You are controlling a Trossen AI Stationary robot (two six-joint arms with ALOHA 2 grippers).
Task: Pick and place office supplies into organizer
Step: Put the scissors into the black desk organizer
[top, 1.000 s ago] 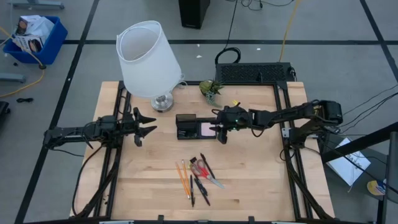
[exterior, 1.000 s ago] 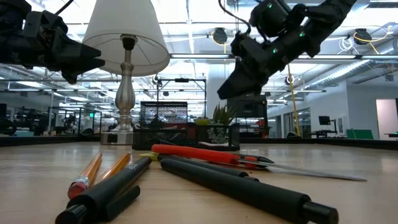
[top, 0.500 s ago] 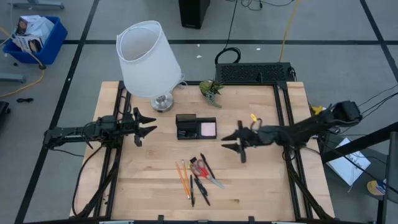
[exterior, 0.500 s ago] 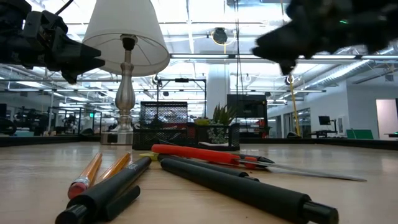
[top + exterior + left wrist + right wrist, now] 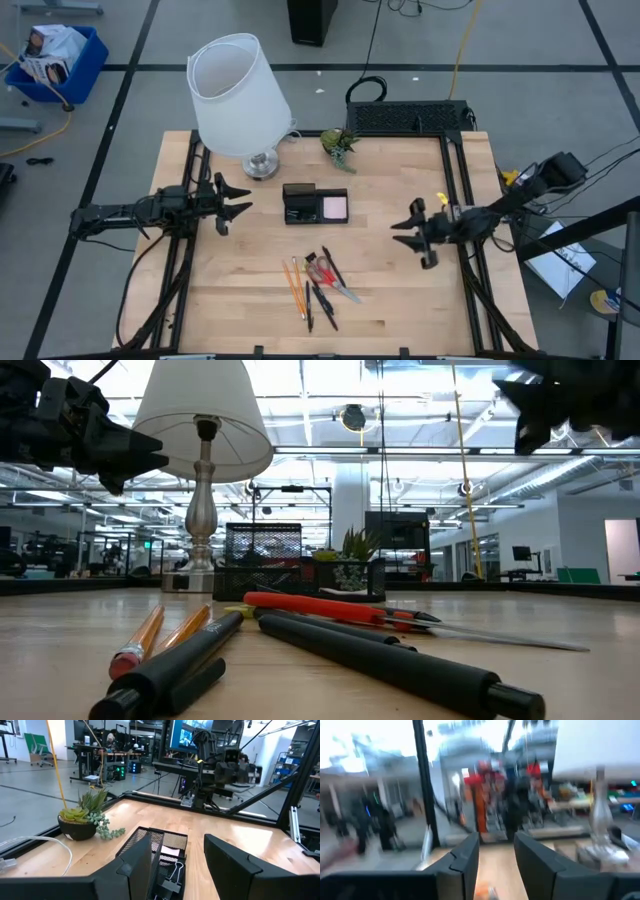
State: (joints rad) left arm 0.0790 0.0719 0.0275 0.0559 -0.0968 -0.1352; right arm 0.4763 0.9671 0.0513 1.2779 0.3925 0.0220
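Note:
The black organizer [image 5: 314, 204] sits at mid-table with a pink sticky-note pad [image 5: 335, 207] in its right compartment and black clips [image 5: 173, 872] in another. Toward the near edge lie orange pencils [image 5: 296, 284], black pens [image 5: 319, 301] and red-handled scissors [image 5: 331, 279], flat on the wood. My left gripper [image 5: 238, 203] hovers open and level, just left of the organizer. Over the right part of the table my right gripper [image 5: 412, 235] is open with nothing between its fingers, well clear of the organizer.
A white-shaded lamp [image 5: 240, 96] stands at the far left. A small green plant [image 5: 339, 143] and a black wire rack [image 5: 408, 117] are at the far edge. Bare wood lies between the organizer and my right gripper.
My right gripper has drawn back from just above the organizer toward the table's right edge and has tipped up from a downward slant to about level. Its fingers hold nothing throughout. The pink pad stays in the organizer.

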